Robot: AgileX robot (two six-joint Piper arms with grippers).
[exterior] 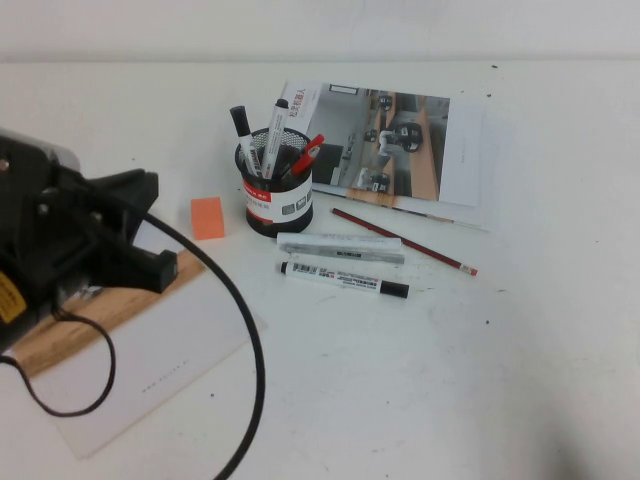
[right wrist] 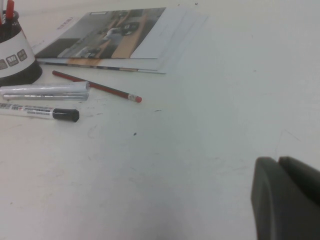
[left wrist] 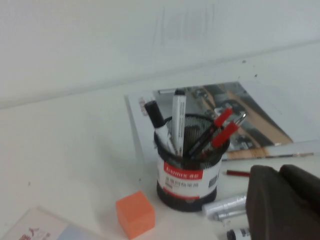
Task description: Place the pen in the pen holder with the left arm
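Observation:
The pen holder (exterior: 278, 200), a black mesh cup with a red and white label, stands mid-table. A white pen with a black cap (exterior: 243, 132) stands in it, also visible in the left wrist view (left wrist: 159, 125), next to a second white marker (exterior: 275, 125) and red-clipped pens. A look-alike white marker (exterior: 340, 279) lies flat in front of the cup. The left arm (exterior: 80, 240) is drawn back at the left edge. My left gripper (left wrist: 280, 172) is shut and empty, to the side of the cup. My right gripper (right wrist: 277, 161) is shut and empty over bare table.
A grey-silver marker (exterior: 340, 245) and a thin red pencil (exterior: 405, 243) lie by the cup. An orange block (exterior: 208, 217) sits left of it, with closed magazines behind. A white and tan brochure and a loose black cable (exterior: 250, 340) lie under the left arm.

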